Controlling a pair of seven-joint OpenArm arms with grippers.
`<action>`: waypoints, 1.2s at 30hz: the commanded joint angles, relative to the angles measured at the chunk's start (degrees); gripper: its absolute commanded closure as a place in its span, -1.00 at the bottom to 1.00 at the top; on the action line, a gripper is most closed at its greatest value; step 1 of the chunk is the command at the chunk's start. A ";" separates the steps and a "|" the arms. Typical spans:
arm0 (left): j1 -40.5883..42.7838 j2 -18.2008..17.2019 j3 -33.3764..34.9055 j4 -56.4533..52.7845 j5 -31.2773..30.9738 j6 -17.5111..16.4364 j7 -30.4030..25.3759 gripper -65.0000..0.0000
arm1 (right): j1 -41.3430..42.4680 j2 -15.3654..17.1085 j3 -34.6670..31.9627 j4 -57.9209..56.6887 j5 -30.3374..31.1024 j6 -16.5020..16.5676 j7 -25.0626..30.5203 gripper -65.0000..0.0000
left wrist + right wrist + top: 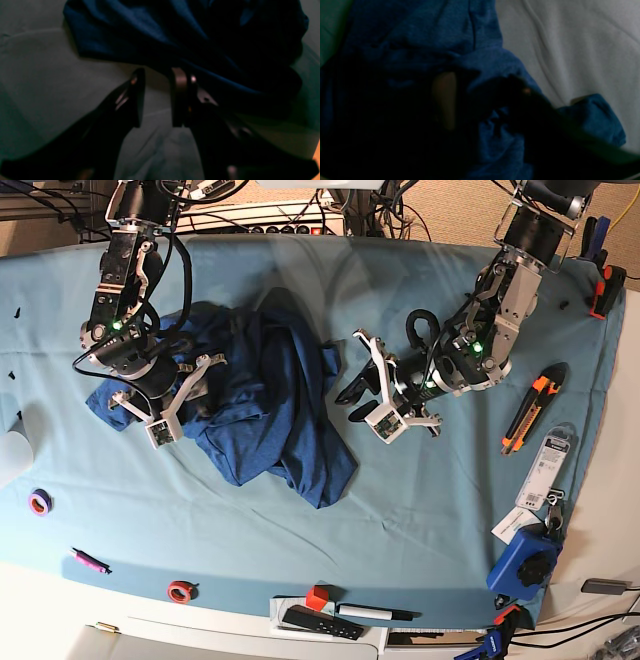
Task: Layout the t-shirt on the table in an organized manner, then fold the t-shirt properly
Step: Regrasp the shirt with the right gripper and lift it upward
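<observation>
The dark navy t-shirt lies crumpled in a heap left of the middle of the table. My right gripper hovers above the heap's left side. In the right wrist view its fingers stand apart, above a bulging fold of the t-shirt, and the right gripper looks open. My left gripper hovers at the heap's right edge. Its jaws are open in the left wrist view, where the left gripper has only teal cloth in the gap and the t-shirt lies just past the fingertips.
An orange utility knife, a packaged item and a blue device lie at the right edge. Tape rolls, a pink marker, a red block and a black remote line the front edge.
</observation>
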 commanded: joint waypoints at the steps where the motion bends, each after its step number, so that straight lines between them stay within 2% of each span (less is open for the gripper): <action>1: -1.07 -0.13 -0.33 0.94 -0.81 -0.04 -1.51 0.42 | 0.87 0.39 0.24 0.90 0.09 -0.02 0.04 0.55; 3: -1.07 -0.13 -0.33 0.94 -0.81 -0.04 -1.49 0.42 | 0.87 0.37 0.24 0.90 0.24 -0.02 -2.84 0.93; 4: -1.07 -0.13 -0.33 0.94 -0.81 -0.04 -1.49 0.42 | 0.85 0.37 0.24 0.92 0.52 -0.07 -4.50 1.00; 8: -1.07 -0.15 -0.33 0.94 -0.79 -0.02 -1.49 0.42 | 0.83 0.37 0.24 0.96 3.23 -0.07 -12.09 1.00; 12: -1.05 -0.13 -0.33 0.94 -0.76 -0.02 -1.49 0.42 | -0.09 0.37 0.24 2.58 8.76 -0.24 -19.49 1.00; 16: -1.05 -0.13 -0.33 0.94 -0.76 -0.02 -1.49 0.42 | -4.46 0.37 0.24 8.41 12.22 -0.26 -19.49 1.00; 24: -1.07 -0.13 -0.33 0.94 -0.59 -0.02 -1.49 0.42 | -18.03 0.37 0.22 26.67 12.81 -0.26 -19.49 1.00; 27: -1.07 -0.15 -0.33 0.94 -0.59 -0.02 -1.49 0.42 | -22.80 0.37 0.22 27.54 15.32 -0.24 -19.49 1.00; 30: -1.05 -0.15 -0.33 0.94 -0.57 -0.04 -1.44 0.42 | -25.86 0.37 0.04 27.54 23.54 0.17 -19.49 1.00; 32: -1.09 -0.15 -0.33 0.87 -0.42 -0.02 -1.49 0.42 | -26.49 0.35 -0.07 27.54 26.77 0.17 -19.49 1.00; 35: -1.05 -0.15 -0.33 0.87 -0.59 -0.04 -1.49 0.42 | -26.40 0.37 -0.04 27.54 25.20 0.48 -18.27 1.00; 36: -1.07 -0.15 -0.33 0.87 -0.59 -0.02 -1.49 0.42 | -26.25 0.37 -0.04 27.54 24.50 1.05 -17.25 0.87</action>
